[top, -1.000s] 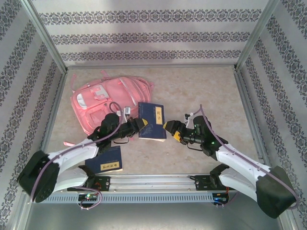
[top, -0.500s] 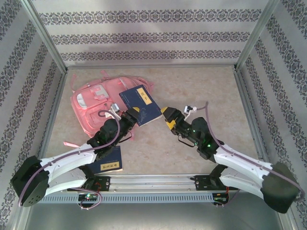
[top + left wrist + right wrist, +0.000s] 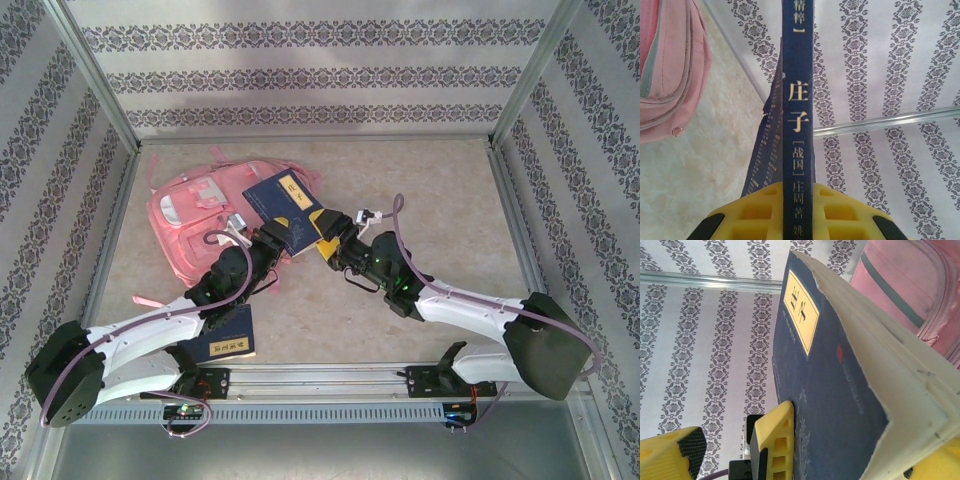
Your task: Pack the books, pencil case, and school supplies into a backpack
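In the top view a navy book (image 3: 283, 203) with a yellow label hangs tilted over the near right edge of the pink backpack (image 3: 195, 215). My left gripper (image 3: 273, 240) is shut on its lower edge. From the left wrist, the spine (image 3: 797, 100) stands upright between the yellow fingers (image 3: 755, 215), with the backpack (image 3: 665, 65) at the left. My right gripper (image 3: 327, 238) is open at the book's right corner. In the right wrist view the cover (image 3: 835, 390) lies between my wide-spread fingers (image 3: 670, 452), and the left gripper's yellow finger (image 3: 772, 440) presses on it.
A second navy book (image 3: 228, 338) lies flat on the table beside the left arm's base. Patterned walls with metal posts (image 3: 95, 75) close the table in on three sides. The right half of the tabletop (image 3: 440, 210) is bare.
The left arm lifted the navy book higher, turned it and carried it back over the backpack's edge. The right gripper swung left, up to the book's corner, staying open.
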Controlling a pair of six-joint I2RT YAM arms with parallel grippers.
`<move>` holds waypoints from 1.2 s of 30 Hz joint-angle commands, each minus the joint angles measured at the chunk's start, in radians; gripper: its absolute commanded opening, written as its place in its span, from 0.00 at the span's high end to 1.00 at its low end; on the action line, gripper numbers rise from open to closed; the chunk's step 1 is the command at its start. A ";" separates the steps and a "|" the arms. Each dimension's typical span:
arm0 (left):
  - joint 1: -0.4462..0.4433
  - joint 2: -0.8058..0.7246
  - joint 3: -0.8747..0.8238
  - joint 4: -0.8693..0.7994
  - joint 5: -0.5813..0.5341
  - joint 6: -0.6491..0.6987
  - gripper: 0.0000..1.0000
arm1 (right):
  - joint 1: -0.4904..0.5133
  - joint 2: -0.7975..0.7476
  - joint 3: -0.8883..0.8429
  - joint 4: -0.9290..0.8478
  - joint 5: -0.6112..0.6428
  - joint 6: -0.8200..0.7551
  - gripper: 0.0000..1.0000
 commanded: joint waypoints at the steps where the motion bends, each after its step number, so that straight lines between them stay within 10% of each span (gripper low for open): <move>1: -0.018 -0.042 0.053 0.048 -0.021 0.016 1.00 | 0.007 -0.029 -0.007 0.023 0.028 -0.031 0.03; 20: -0.017 -0.038 0.087 0.035 0.007 0.021 1.00 | 0.005 0.029 0.051 0.108 -0.007 -0.051 0.08; 32: -0.019 -0.042 0.078 -0.023 0.001 -0.012 0.99 | 0.012 0.073 0.118 0.132 0.058 -0.061 0.89; 36: -0.017 -0.065 0.084 -0.118 -0.013 0.005 0.75 | 0.008 0.018 0.086 0.042 0.117 -0.094 1.00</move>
